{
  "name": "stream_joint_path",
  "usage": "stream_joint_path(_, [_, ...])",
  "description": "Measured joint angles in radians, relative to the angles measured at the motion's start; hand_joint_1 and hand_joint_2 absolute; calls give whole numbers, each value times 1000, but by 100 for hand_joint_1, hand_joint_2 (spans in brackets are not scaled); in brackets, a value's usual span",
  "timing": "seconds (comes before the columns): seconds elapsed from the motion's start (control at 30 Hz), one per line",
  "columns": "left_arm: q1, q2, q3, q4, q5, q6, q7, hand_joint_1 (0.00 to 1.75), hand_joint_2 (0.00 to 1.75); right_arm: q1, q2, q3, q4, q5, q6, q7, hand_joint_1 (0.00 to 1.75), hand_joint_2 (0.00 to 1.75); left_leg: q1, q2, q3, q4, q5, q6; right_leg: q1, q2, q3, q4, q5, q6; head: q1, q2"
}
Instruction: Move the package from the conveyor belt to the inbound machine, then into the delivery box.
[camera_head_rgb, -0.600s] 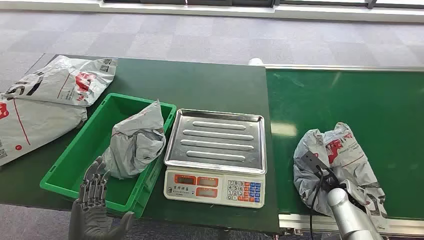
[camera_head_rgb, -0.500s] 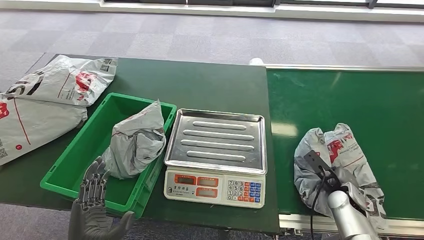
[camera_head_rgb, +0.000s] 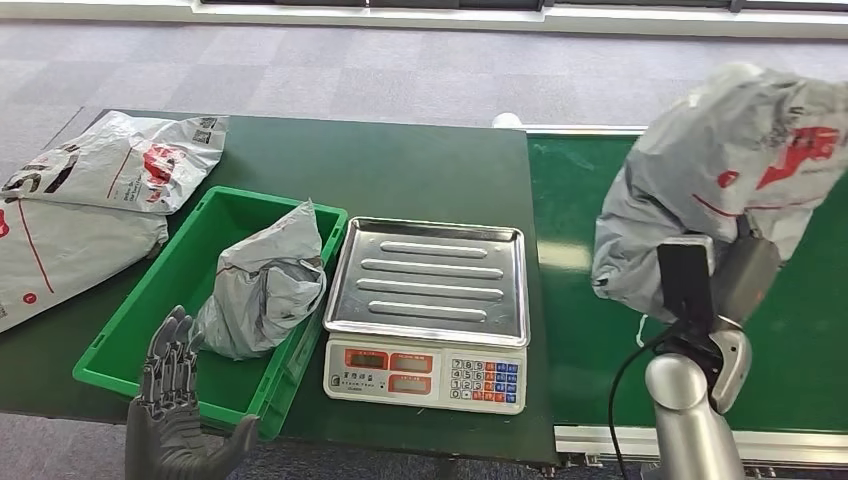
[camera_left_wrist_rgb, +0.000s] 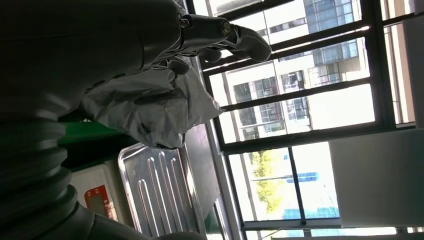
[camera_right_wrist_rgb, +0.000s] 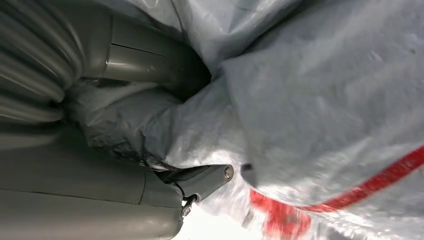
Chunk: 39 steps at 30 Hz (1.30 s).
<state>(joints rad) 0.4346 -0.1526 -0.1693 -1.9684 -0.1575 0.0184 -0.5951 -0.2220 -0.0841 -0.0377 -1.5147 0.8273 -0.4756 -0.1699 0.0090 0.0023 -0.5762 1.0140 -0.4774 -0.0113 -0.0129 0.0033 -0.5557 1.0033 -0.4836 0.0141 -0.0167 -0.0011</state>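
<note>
We hold the crumpled grey plastic package (camera_head_rgb: 720, 170) grasped in the right hand (camera_head_rgb: 745, 275), upper right, above the green conveyor belt (camera_head_rgb: 590, 330). Next: carry it to the steel-trayed scale (camera_head_rgb: 430, 280). Left hand (camera_head_rgb: 175, 400) released, fingers spread.

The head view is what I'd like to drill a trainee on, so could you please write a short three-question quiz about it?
1. True or false: the scale tray has a package on it.
2. Which hand holds a package? A) left B) right C) neither
3. Fill in: a crumpled grey package lies in the green ____.

Key
1. False; the tray is bare.
2. B; the right hand holds the package raised above the belt, while the left hand is open near the bin's front edge.
3. bin
</note>
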Motion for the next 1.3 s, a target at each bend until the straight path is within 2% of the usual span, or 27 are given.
stream_joint_path(0.13, [-49, 6, -5, 21, 12, 22, -15, 0, 175, -206, 76, 226, 84, 50, 287, 123, 175, 175, 0, 6, 3, 0, 6, -4, 2, 5, -6, 2, 6, -4, 0, 0])
stream_joint_path(0.3, [-88, 22, -6, 47, 32, 24, -15, 0, 175, -402, 189, 411, 297, 8, 448, 188, 175, 175, 2, -4, 1, 0, 14, -7, 5, -3, -10, 3, 9, -5, 0, 0])
stream_joint_path(0.57, [-137, 70, -35, 79, 43, 30, -13, 0, 175, -544, 292, 530, 635, -16, 570, 225, 175, 175, 3, -5, -1, 0, 15, -8, 5, -4, -12, 3, 10, -6, 0, 0])
stream_joint_path(0.77, [-169, 98, -74, 106, 48, 32, -6, 0, 175, -583, 328, 570, 855, -8, 577, 228, 175, 175, 3, -6, -1, 0, 15, -7, 5, -4, -12, 3, 10, -6, 0, 0])
stream_joint_path(0.8, [-172, 101, -78, 109, 48, 32, -6, 0, 175, -588, 330, 573, 875, -7, 577, 227, 168, 175, 3, -5, -1, 0, 15, -7, 5, -4, -12, 3, 10, -6, 0, 0])
stream_joint_path(0.9, [-177, 109, -85, 117, 51, 32, -5, 0, 175, -600, 335, 583, 921, -7, 581, 226, 41, 175, 3, -5, -2, 0, 15, -7, 5, -3, -13, 3, 10, -6, 0, 0])
stream_joint_path(0.93, [-178, 110, -86, 120, 52, 33, -5, 0, 175, -603, 336, 585, 932, -6, 588, 230, 4, 175, 3, -5, -2, 0, 15, -8, 5, -3, -13, 3, 10, -6, 0, 0])
stream_joint_path(1.17, [-191, 114, -90, 149, 53, 37, 7, 0, 175, -596, 328, 603, 985, 20, 669, 258, 0, 175, 3, -5, -2, 0, 15, -8, 5, -3, -13, 2, 10, -6, 0, 0])
stream_joint_path(1.23, [-193, 114, -90, 155, 42, 38, 6, 0, 175, -573, 317, 605, 976, 10, 650, 234, 0, 175, 3, -5, -1, 0, 15, -8, 5, -3, -13, 2, 10, -6, 0, 0])
stream_joint_path(1.3, [-196, 110, -87, 149, 12, 39, 5, 0, 175, -521, 297, 599, 899, -21, 594, 193, 0, 175, 3, -6, -2, 0, 15, -8, 5, -4, -13, 2, 10, -6, 0, 0])
